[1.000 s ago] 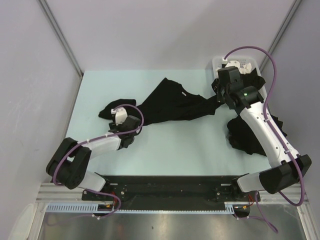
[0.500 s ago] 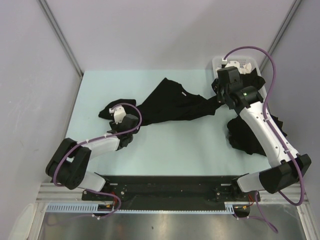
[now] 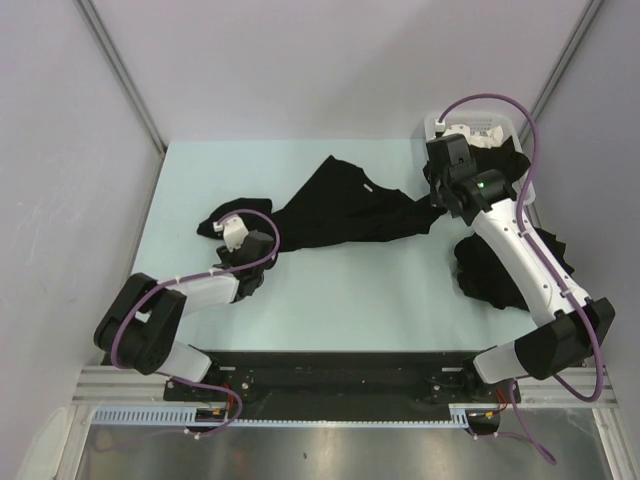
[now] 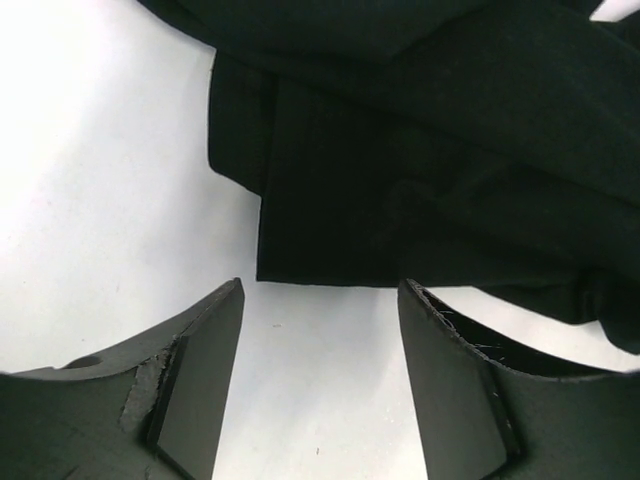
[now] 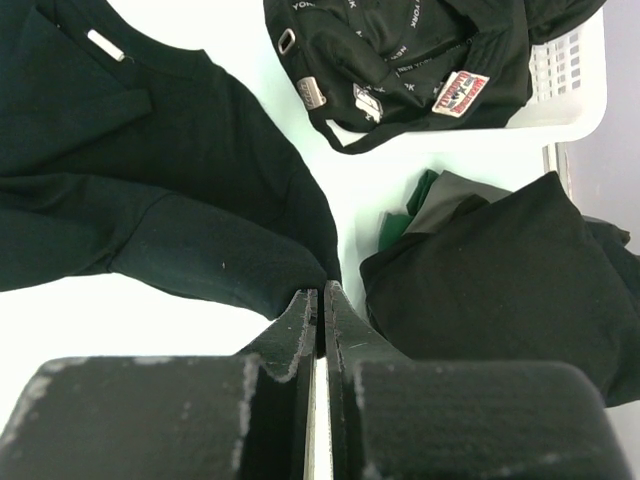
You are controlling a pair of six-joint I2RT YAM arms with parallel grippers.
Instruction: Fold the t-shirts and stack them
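Well, the left gripper hung low over the table with its jaws apart and nothing between them, just in front of the edge of the spread shirt. The right gripper had its fingers pressed together on the end of the other sleeve of this same shirt, which lay in the middle of the table. To the right lay a dark pile of shirts. Behind it stood a white basket with more black cloth inside.
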